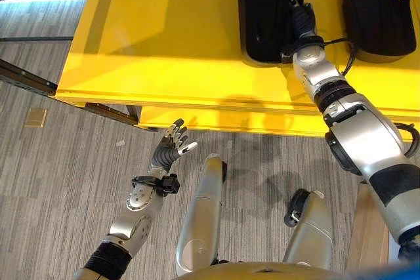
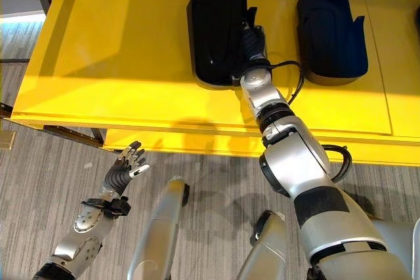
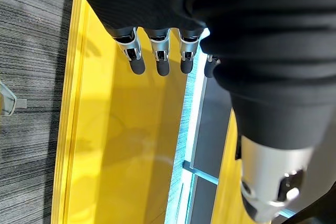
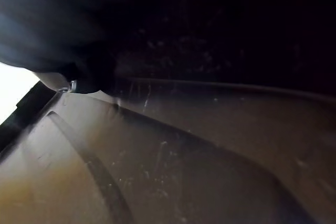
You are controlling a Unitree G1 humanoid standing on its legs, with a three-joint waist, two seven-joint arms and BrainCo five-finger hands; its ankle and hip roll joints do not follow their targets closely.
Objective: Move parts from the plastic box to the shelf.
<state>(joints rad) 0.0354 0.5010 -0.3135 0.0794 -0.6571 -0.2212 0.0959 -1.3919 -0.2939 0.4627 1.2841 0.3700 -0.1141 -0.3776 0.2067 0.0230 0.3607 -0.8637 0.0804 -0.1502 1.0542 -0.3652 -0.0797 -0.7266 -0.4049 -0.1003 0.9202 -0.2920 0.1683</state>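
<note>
— The right hand (image 2: pixel 252 40) lies against the long black part (image 2: pixel 213 24) on the yellow shelf (image 2: pixel 118 50). Is it holding it? I cannot tell.

— And the left hand (image 1: pixel 172 145)?

— Loose and holding nothing, low over the grey floor (image 1: pixel 52 181).

— How far along?

— Two smooth, dark, rounded parts are up, side by side.

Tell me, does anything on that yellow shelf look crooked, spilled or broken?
Nothing looks spilled or broken. Two black parts are apart on the yellow shelf, one flat, the other tilted. The right hand lies against the nearer one; its fingers are hidden, so I cannot tell whether it holds it. The left hand hangs open over the floor.
</note>
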